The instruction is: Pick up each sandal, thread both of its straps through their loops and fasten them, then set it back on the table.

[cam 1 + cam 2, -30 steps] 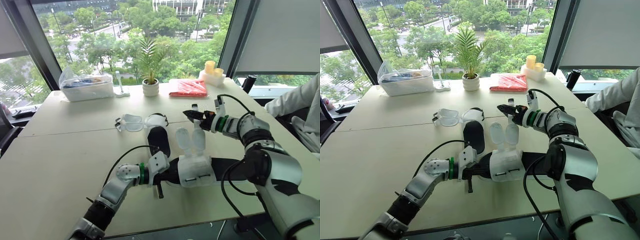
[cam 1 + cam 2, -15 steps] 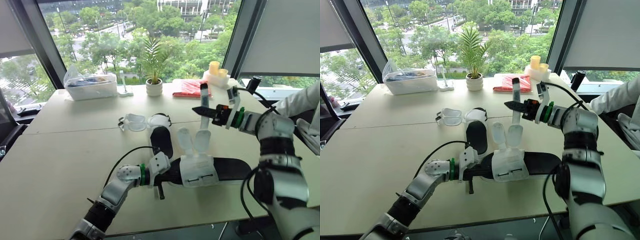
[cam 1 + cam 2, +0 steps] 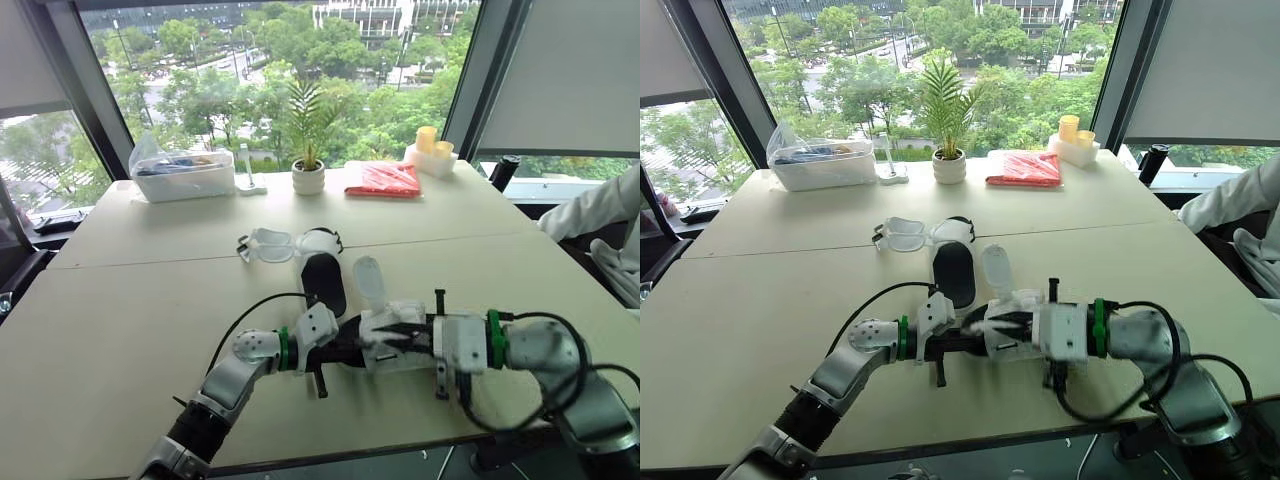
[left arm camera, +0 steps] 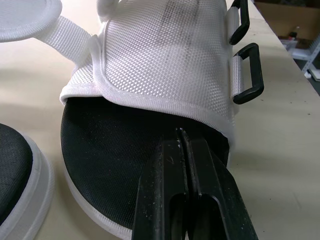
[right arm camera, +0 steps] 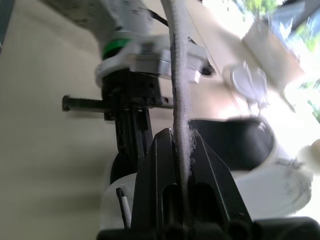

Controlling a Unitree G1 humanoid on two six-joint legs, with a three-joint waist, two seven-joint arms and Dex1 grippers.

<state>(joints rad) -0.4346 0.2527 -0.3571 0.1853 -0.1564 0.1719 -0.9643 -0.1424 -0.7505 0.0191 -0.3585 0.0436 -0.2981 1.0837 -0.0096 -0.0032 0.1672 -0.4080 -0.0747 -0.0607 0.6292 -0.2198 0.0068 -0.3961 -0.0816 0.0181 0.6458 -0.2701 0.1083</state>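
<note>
The left end effector (image 4: 184, 137) is closed, its tips resting on the black insole of the near sandal (image 4: 165, 55). The sandal lies on the bench (image 3: 120, 300), well to the near side of the potted palm (image 3: 307, 172). It looks light, with a firm sole, a soft mesh upper and floppy webbing. It is probably best steadied at the sole while a strap tip is fed toward the black loops (image 4: 250, 70). The right end effector (image 5: 181, 137) pinches one white strap (image 5: 176, 75). No brand or writing is legible.

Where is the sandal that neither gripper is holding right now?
In the left eye view the loose sandal lies on the table just beyond the held sandal, with the potted plant farther back, its open straps toward the robot's left.
</note>
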